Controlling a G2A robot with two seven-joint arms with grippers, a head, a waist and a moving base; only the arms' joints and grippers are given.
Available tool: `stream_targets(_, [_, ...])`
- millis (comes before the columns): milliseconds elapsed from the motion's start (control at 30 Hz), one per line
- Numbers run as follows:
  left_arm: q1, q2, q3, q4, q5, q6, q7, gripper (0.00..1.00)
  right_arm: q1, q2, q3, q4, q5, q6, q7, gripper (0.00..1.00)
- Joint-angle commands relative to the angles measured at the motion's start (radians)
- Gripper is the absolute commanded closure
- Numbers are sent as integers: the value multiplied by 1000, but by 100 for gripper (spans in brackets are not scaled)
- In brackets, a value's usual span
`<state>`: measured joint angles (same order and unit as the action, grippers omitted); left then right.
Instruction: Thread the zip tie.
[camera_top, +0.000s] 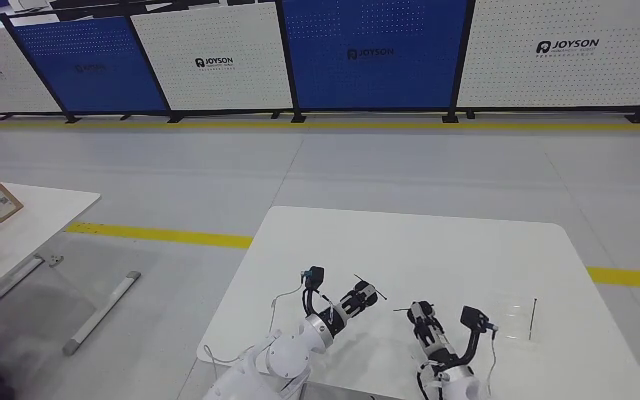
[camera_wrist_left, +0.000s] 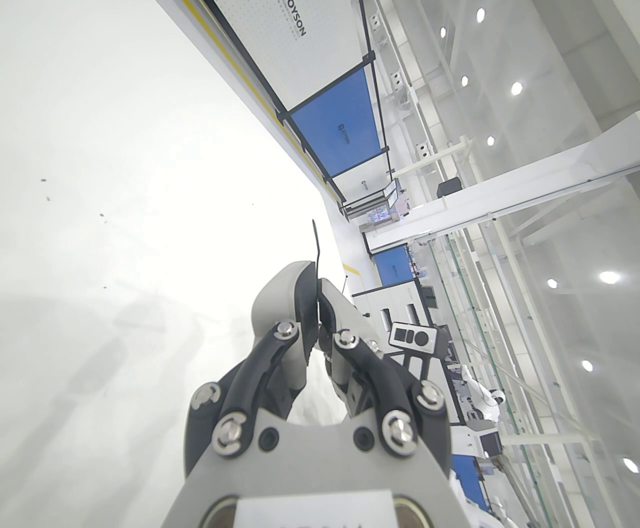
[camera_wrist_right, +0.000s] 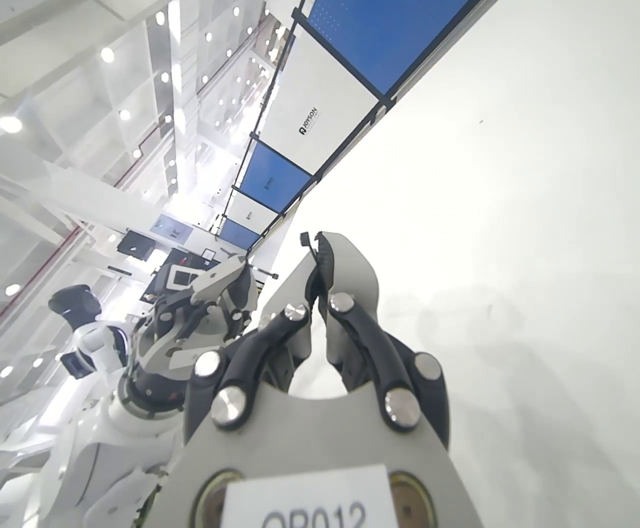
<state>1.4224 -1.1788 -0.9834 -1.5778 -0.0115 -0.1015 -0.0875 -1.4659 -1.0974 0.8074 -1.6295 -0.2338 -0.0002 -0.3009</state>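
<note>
Left hand (camera_wrist_left: 318, 274): nearest the lens in its own wrist view. Its fingers are pressed together on a zip tie strip (camera_wrist_left: 315, 240), and the thin black tip sticks out past the fingertips. From above, it is over the near part of the table.
Right hand (camera_wrist_right: 316, 256): its fingers are pressed together on a zip tie head (camera_wrist_right: 303, 239), a small black block poking just past the fingertips. It is near the left hand, and the two are not touching.
Table (camera_top: 420, 240): white and wide, with both hands over its near part.
Partition panels (camera_top: 375, 50): blue and white, standing in a row across the floor beyond the table.
Side table (camera_top: 45, 210): white, off to the left and well apart from the table.
Loose black tie (camera_top: 533, 318): lies straight on the table to the right of the right hand, touched by neither hand.
Strip and head: parts of two separate ties. The gap between the hands is in plain view, and no tie crosses it.
</note>
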Motion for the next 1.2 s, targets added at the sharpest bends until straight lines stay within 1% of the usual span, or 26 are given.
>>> stream_targets(0, [0,0,0,0,0,0,0,100,-17,-2,3,-5,-12,-39,-17,100])
stream_targets(67, [0,0,0,0,0,0,0,100,-43,0,17,-20,-19,-73,-34,100])
stream_targets(100, [0,0,0,0,0,0,0,100,-54,0,25,-27,-22,-79,-37,100])
stream_targets(333, [0,0,0,0,0,0,0,100,-57,1,27,-29,-23,-80,-37,100])
stream_targets(433, [0,0,0,0,0,0,0,100,-66,-3,55,-40,49,-111,-31,100])
stream_targets(500, [0,0,0,0,0,0,0,100,-76,-5,77,-43,105,-153,-15,100])
stream_targets(567, [0,0,0,0,0,0,0,100,-81,-7,91,-41,126,-166,-14,100])
stream_targets(633, [0,0,0,0,0,0,0,100,-79,-13,97,-34,136,-151,-36,100])
stream_targets(700, [0,0,0,0,0,0,0,100,-73,-22,87,-26,131,-137,-60,100])
stream_targets(800, [0,0,0,0,0,0,0,100,-52,-37,68,3,127,-126,-65,100])
stream_targets(1067, [0,0,0,0,0,0,0,100,-52,-37,68,3,128,-125,-62,100])
stream_targets(1167, [0,0,0,0,0,0,0,100,-46,-41,79,6,149,-106,-17,100])
